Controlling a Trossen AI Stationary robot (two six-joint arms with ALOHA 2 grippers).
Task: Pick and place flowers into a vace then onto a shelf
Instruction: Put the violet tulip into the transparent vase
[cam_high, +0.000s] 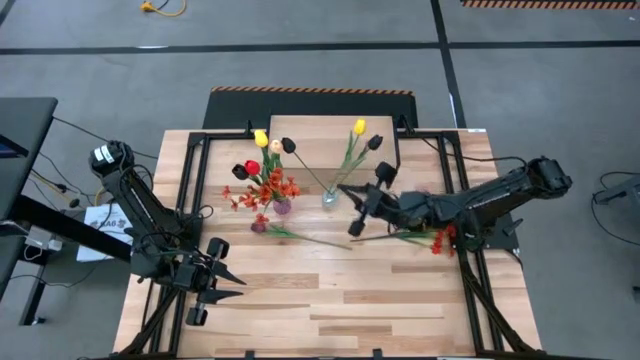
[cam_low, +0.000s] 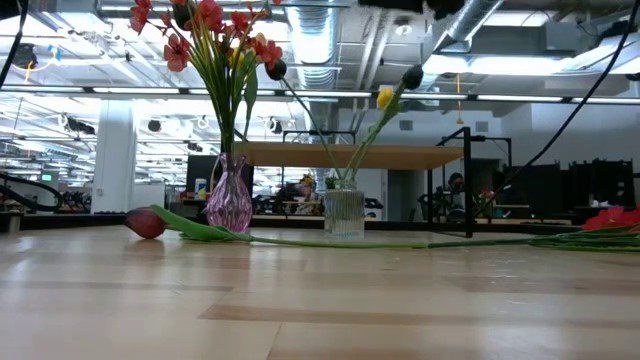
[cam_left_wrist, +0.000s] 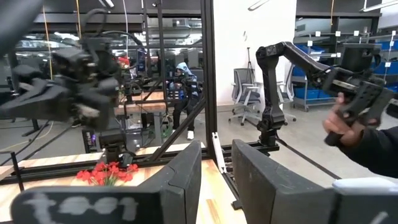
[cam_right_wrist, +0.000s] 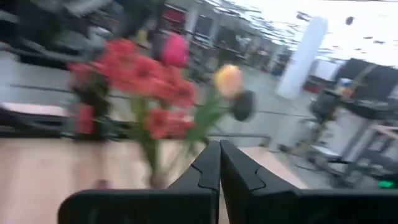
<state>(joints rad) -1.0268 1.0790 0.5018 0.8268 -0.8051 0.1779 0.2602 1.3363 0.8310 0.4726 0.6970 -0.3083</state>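
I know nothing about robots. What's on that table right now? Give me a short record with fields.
pink vase: holds a full bouquet of tulips and orange-red sprays
clear vase: holds a few stems, one yellow-headed
loose tulip: lying flat on the tabletop
red flowers: lying flat beside the right arm
shelf: nothing on it, behind the vases
left gripper: slightly open, empty, parked away from the flowers
right gripper: shut, empty, beside the clear vase

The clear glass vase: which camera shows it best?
The low view: the clear glass vase stands side-on, ribbed, holding stems. The high view shows only its rim from above. Neither wrist view shows it clearly.
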